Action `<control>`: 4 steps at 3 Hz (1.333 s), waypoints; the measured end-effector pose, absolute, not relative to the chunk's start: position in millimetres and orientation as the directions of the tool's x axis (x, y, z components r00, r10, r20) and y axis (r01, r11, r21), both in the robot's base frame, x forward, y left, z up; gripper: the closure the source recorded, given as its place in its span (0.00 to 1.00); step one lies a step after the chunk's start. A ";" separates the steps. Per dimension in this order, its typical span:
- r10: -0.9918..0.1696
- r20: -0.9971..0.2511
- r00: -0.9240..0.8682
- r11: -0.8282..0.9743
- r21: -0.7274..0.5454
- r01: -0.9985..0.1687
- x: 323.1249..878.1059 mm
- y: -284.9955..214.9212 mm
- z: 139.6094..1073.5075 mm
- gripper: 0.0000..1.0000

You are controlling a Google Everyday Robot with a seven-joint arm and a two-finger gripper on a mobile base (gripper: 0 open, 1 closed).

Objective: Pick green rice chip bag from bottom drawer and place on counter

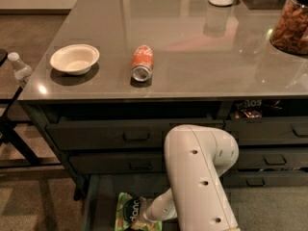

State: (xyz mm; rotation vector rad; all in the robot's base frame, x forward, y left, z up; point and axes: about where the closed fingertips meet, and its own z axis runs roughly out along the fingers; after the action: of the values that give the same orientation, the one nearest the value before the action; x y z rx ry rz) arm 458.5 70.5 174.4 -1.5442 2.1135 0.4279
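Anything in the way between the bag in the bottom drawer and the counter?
Nothing visible blocks the lift. The gripper is down in the open dark grey bottom drawer at the light-green rice chip bag. On the glossy grey counter above, a red soda can on its side and a white bowl occupy the front left.

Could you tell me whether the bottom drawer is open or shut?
Open: the bottom drawer juts out, the chip bag lies inside, and the end effector is down at it.
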 end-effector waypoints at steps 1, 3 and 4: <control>-0.801 -0.551 -0.234 0.311 -0.049 -0.949 458.3 65.2 189.4 1.00; -0.819 -0.505 -0.272 0.363 -0.088 -0.928 446.4 16.3 260.7 1.00; -0.819 -0.505 -0.272 0.363 -0.088 -0.928 446.4 16.3 260.7 1.00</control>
State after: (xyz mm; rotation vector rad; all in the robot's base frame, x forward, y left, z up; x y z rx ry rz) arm 446.4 16.3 260.7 -1.5131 2.1600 0.3087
